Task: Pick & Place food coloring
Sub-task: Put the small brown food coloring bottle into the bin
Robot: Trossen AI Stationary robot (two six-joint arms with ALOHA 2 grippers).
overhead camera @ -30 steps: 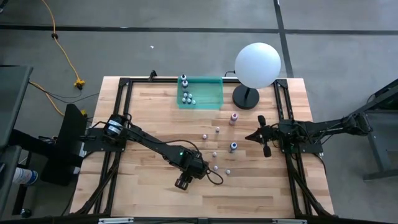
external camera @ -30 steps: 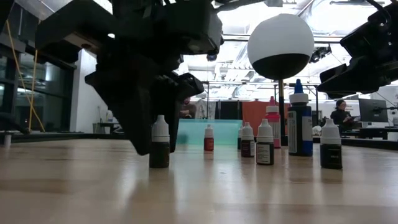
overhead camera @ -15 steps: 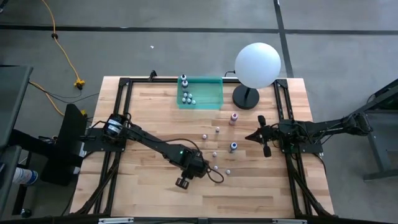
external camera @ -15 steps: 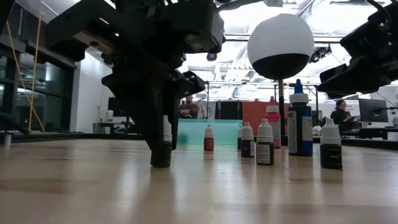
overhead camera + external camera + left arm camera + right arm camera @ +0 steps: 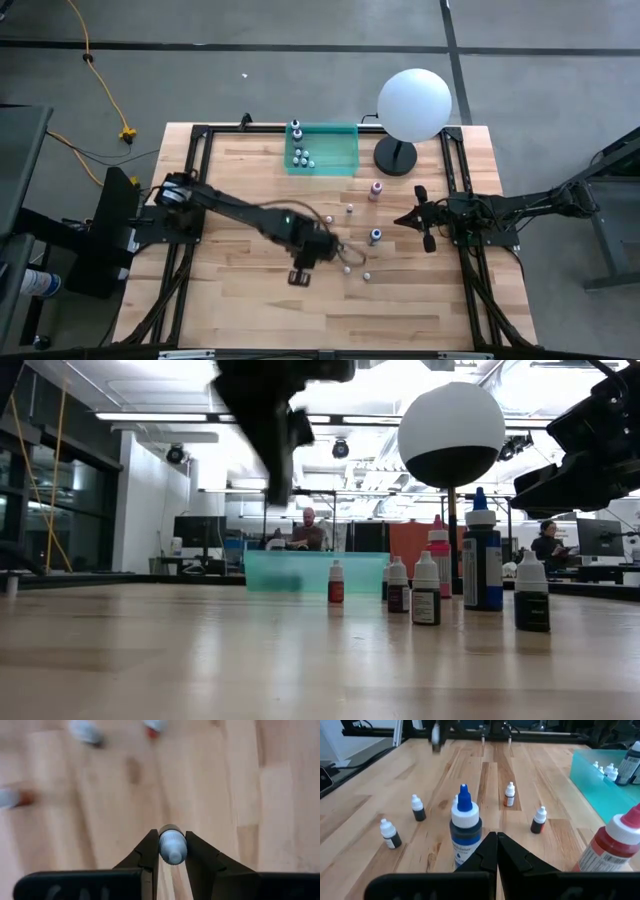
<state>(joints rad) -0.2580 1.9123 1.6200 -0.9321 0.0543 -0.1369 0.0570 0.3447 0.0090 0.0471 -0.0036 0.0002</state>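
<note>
Above mid-table, your left gripper point(image 5: 172, 851) pinches 1 small bottle point(image 5: 172, 845); several sit in the teal tray point(image 5: 340, 150); about 7 remain. The right gripper point(image 5: 496, 851) waits, pressed together.

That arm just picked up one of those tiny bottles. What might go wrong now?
The left gripper pinches the small bottle only by its narrow sides, high above the table, so it might slip and fall. On the way to the teal tray, the arm passes over loose bottles standing upright, and could tip them. The right gripper waits shut near the blue bottle.
</note>
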